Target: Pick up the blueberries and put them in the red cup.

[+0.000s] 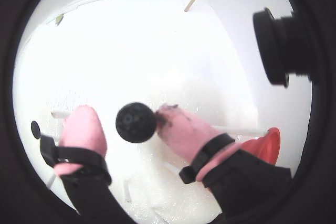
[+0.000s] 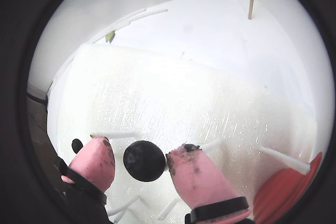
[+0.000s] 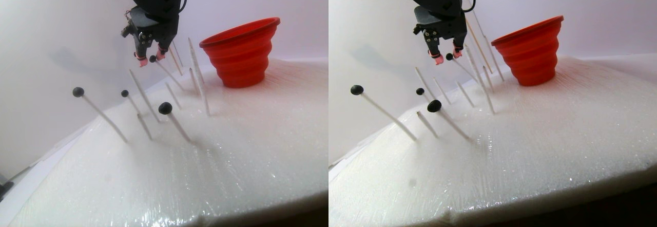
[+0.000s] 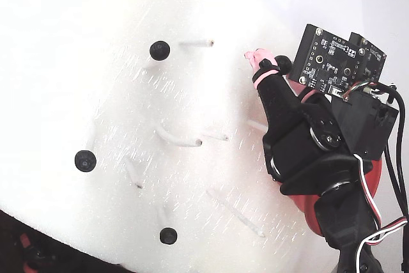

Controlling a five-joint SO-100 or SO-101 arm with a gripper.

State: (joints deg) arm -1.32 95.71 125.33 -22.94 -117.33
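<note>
The gripper hangs open around one blueberry, pink fingertips flanking it, the right one touching, no grip yet. The berry tops a white peg just beside the red cup, lower right in both wrist views.

The robot arm was matte black, with exposed circuit boards, red, white and black cables, and a hand tipped in pink pads.
</note>
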